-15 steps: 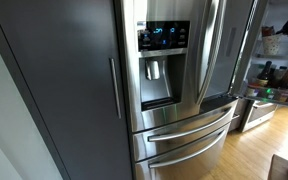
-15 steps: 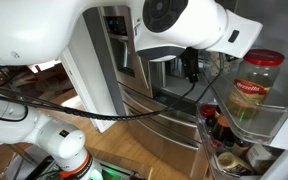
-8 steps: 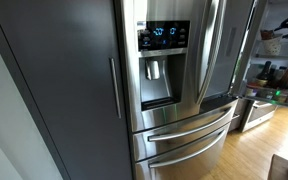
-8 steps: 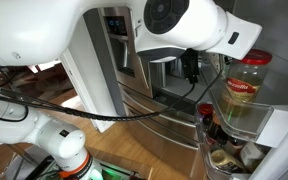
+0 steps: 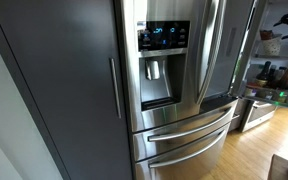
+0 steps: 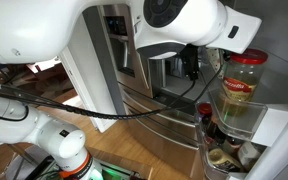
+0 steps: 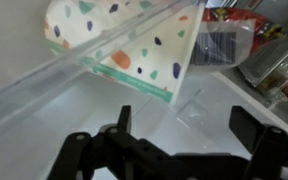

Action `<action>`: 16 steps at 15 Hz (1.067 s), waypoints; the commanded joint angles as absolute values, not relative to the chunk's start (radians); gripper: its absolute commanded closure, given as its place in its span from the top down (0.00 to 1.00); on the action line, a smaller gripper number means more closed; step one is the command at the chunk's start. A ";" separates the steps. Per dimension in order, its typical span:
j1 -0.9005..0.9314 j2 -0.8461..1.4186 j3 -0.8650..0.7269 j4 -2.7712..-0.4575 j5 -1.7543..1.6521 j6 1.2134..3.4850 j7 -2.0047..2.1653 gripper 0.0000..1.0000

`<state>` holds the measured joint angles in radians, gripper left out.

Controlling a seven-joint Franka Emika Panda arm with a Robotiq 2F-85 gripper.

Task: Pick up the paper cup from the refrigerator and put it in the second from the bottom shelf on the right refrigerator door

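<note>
the refrigerator (image 5: 184,110) stands right of a dark grey cabinet (image 5: 54,80), with the right refrigerator door (image 5: 232,60) swung open. in an exterior view the white robot arm (image 6: 184,25) reaches towards the door's shelves, where a red-lidded jar (image 6: 246,85) stands above a shelf of dark bottles (image 6: 212,125). in the wrist view the paper cup (image 7: 124,45), pale with coloured spots, sits behind the clear front wall of a door shelf (image 7: 44,85), just left of the jar. which shelf from the bottom, i cannot tell. the gripper (image 7: 184,126) hangs near the shelf, jaws wide apart, holding nothing, clear of the cup.
</note>
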<state>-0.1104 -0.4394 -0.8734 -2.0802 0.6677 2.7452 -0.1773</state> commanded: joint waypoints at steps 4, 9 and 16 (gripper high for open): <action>-0.166 -0.407 -0.870 -2.049 0.552 2.574 -0.154 1.00; -0.165 -0.402 -0.874 -2.027 0.485 2.496 -0.173 0.74; -0.177 -0.383 -0.876 -1.994 0.438 2.446 -0.184 0.22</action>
